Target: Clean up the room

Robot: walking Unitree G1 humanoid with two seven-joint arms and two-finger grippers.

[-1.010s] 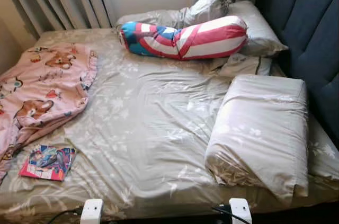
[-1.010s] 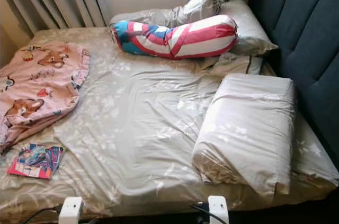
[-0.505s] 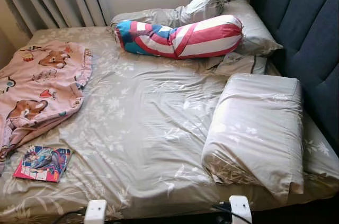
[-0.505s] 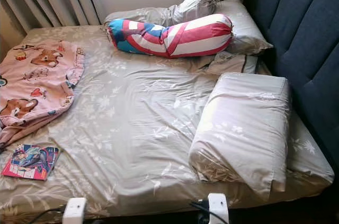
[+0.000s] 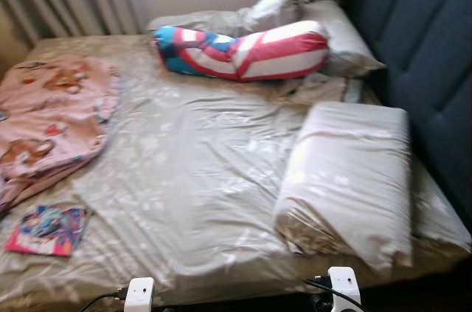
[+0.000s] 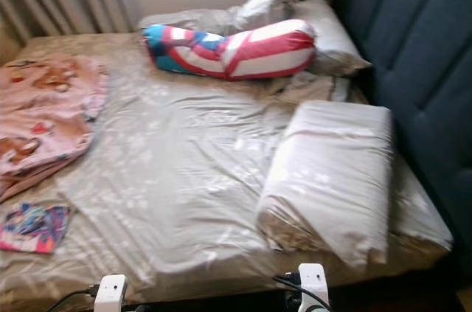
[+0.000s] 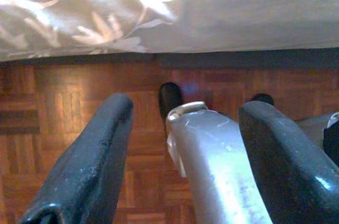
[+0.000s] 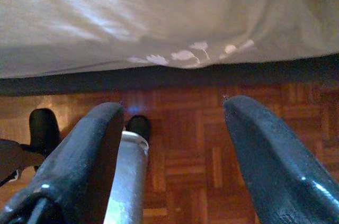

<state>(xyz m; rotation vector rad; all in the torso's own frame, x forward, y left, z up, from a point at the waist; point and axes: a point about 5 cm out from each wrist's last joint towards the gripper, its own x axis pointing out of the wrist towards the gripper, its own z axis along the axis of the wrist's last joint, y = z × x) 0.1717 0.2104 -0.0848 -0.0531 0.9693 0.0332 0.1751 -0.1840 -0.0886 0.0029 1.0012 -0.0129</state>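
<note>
Meanwhile, the camera view shifted slightly; the bed (image 5: 206,179) items stayed put. Book (image 5: 46,229) lay near the pink blanket (image 5: 51,116). Left claw (image 7: 183,155) and right claw (image 8: 169,166) hung wide, empty.

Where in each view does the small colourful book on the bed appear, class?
Left eye view: colourful book, lower left, on the bed sheet.
Right eye view: the book, at the left edge.
Left wrist view: not in it.
Right wrist view: not in it.
Shared landmark: the pink blanket, just beyond the book.

Seemingly cloth bedsheet (image 5: 199,179), wood parquet floor (image 8: 201,155)
</note>
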